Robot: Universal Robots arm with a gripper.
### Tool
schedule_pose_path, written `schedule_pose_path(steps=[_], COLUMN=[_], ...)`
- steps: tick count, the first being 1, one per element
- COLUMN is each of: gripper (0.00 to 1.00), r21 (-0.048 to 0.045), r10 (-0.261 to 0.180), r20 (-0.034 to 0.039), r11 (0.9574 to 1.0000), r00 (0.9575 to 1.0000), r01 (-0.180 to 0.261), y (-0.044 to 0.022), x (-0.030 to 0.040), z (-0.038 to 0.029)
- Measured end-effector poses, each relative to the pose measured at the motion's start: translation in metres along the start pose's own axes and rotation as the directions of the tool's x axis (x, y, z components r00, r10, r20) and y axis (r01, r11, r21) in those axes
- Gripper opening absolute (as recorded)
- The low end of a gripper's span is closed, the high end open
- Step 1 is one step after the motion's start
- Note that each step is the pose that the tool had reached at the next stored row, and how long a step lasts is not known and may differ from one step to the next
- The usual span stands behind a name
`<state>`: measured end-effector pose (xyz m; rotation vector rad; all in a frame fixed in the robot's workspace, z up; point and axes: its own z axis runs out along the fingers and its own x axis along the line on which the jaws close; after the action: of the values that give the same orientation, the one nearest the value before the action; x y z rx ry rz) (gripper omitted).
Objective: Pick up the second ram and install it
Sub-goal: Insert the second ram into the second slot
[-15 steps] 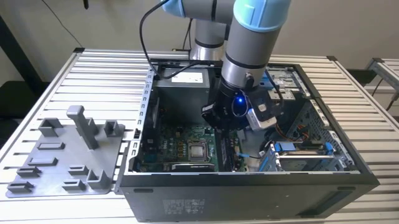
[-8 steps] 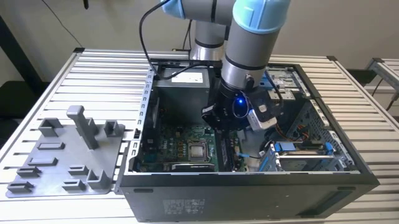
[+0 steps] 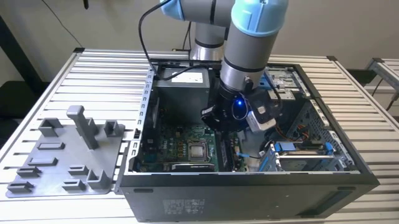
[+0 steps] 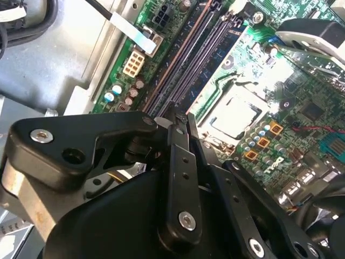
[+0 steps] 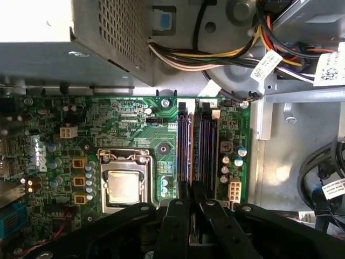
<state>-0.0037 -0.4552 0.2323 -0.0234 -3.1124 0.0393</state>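
My gripper hangs inside the open computer case, above the green motherboard. In both wrist views its black fingers stand close together, shut, with nothing visible between them. The gripper's tips hover over the middle of two long dark memory slots that run side by side next to the processor. Dark strips fill both slots. I cannot tell whether the second ram is one of them.
The grey power supply sits at the back of the case, with bundled cables beside it. Blue drive brackets stand at the exterior view's right. A grey parts fixture lies on the slatted table at the exterior view's left.
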Motion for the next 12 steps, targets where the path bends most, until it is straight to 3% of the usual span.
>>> schedule_pose_path(steps=[12], gripper=[0.14], r21=[-0.0003], r10=[0.000], r20=[0.0000], r11=[1.0000], r00=[1.0000], r01=[0.000], y=[-0.0010], x=[-0.0001], z=[0.0031])
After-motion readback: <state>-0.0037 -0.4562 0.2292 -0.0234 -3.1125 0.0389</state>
